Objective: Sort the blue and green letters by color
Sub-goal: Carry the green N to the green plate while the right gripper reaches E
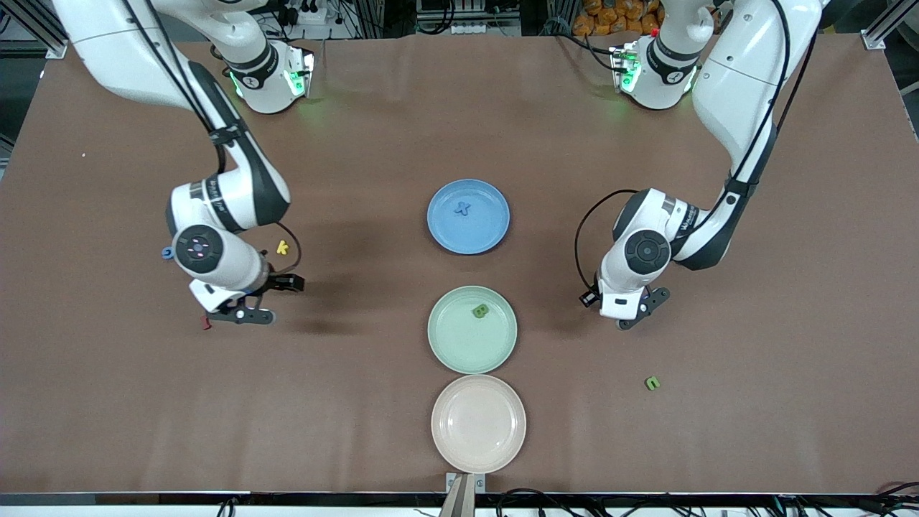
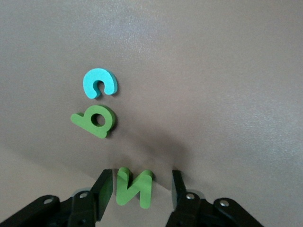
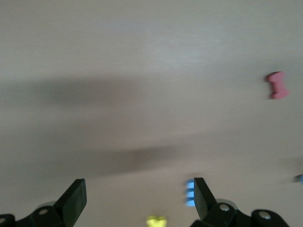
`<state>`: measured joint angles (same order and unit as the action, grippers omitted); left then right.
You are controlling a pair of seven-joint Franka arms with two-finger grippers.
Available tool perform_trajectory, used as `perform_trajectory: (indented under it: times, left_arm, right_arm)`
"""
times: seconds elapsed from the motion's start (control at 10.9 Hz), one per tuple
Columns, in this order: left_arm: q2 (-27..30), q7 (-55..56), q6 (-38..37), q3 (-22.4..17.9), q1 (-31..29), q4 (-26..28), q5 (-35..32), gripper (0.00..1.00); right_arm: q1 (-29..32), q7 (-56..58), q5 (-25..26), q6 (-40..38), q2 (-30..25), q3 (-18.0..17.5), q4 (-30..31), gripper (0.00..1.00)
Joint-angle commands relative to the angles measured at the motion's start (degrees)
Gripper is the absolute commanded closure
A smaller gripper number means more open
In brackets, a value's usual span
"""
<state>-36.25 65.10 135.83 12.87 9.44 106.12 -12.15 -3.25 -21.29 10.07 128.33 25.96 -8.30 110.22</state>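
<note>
My left gripper (image 2: 141, 176) is low over the table toward the left arm's end, open, with a green letter N (image 2: 135, 189) between its jaws; a gap shows on one side. A green b (image 2: 97, 121) and a blue c (image 2: 99, 83) lie beside it. In the front view this gripper (image 1: 641, 310) hides them; another green letter (image 1: 652, 383) lies nearer the camera. My right gripper (image 3: 138, 183) is open and holds nothing, with a blue letter (image 3: 190, 193) at one finger. A blue x (image 1: 463, 209) lies on the blue plate (image 1: 495, 230), a green letter (image 1: 479, 311) on the green plate (image 1: 452, 345).
A white plate (image 1: 478, 424) stands nearest the camera in the row of plates. Around the right gripper (image 1: 269, 300) lie a yellow k (image 1: 282, 248), a dark red letter (image 1: 207, 323) and a blue letter (image 1: 167, 253).
</note>
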Motion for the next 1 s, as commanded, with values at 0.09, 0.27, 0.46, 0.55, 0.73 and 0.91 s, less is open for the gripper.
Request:
perform_trajectory:
  times: [0.09,0.27,0.46,0.55,0.73,0.91]
  left_arm:
    - [1.5,-1.3,0.8,0.5,-0.7,2.1,-1.6,0.99]
    - [1.8,-1.5,0.8,0.5,-0.7,2.0,-1.6,1.0]
    - [3.6,-2.2,0.5,0.8,0.7,0.9,-1.6,1.0]
    - [3.7,-3.0,0.1,1.1,1.9,-1.6,-1.6,1.0]
    - [2.4,-3.8,0.0,1.3,4.3,-6.7,-1.6,1.0]
    - [0.0,-4.3,0.0,1.3,7.1,-11.9,-1.3,1.0]
  right_arm:
    - [6.6,9.4,0.9,8.4,-8.0,-1.0,12.8,0.0]
    - [8.6,10.8,0.9,13.8,-9.9,-1.0,18.1,0.0]
    - [10.4,12.2,0.9,16.9,-11.2,-1.1,21.6,0.0]
    - [10.6,12.2,0.8,19.0,-11.2,-1.1,22.8,0.0]
    - [11.2,12.2,0.8,23.7,-11.1,-1.1,25.7,0.0]
    - [11.2,12.0,0.6,26.9,-10.0,-1.1,26.5,0.0]
